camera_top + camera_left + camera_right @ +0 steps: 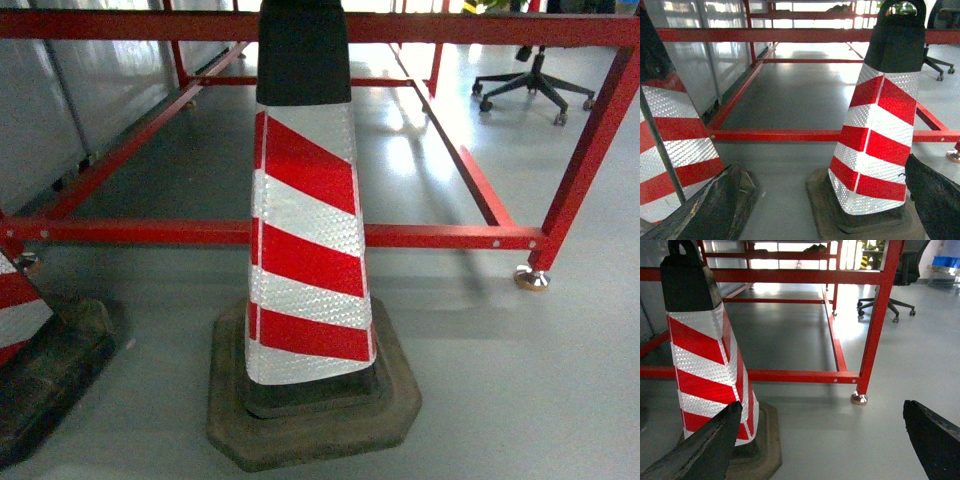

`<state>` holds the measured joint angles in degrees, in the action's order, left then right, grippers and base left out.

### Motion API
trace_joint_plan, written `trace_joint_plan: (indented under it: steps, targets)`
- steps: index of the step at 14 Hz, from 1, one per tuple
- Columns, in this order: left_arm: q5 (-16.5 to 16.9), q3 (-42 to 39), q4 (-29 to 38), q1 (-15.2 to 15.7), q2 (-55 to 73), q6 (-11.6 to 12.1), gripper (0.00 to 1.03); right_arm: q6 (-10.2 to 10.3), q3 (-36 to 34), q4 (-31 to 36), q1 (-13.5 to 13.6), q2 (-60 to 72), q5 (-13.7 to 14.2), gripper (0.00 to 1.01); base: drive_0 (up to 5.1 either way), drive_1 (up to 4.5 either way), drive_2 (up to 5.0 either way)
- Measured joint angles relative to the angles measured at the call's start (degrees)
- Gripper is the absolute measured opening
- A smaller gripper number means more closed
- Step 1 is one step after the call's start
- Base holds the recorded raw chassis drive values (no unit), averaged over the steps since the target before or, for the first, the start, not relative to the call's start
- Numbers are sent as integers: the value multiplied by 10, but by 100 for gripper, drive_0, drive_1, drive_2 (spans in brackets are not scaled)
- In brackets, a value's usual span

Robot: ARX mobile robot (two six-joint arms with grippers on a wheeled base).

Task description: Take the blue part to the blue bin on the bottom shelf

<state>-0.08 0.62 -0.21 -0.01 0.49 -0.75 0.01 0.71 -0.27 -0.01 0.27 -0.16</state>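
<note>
While no blue part shows and a shelf with blue bins stands far off to the right, both tools, right and left, hang spread and empty beside a red-and-white striped traffic cone; the right arm is nearer the shelf.

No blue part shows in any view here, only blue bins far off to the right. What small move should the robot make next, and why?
Probably raise or turn the head view to search. All three views show mainly the striped cone, the red frame and grey floor; a shelf with blue bins is in sight far off to the right. The right gripper hangs open and empty, so nothing can be grasped yet.
</note>
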Motion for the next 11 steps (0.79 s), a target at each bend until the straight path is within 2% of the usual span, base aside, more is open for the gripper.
trace_joint_plan:
  steps: [11]
  targets:
    - [0,0,0,0,0,0,98,0,0,0,0,0,0,98,0,0,0]
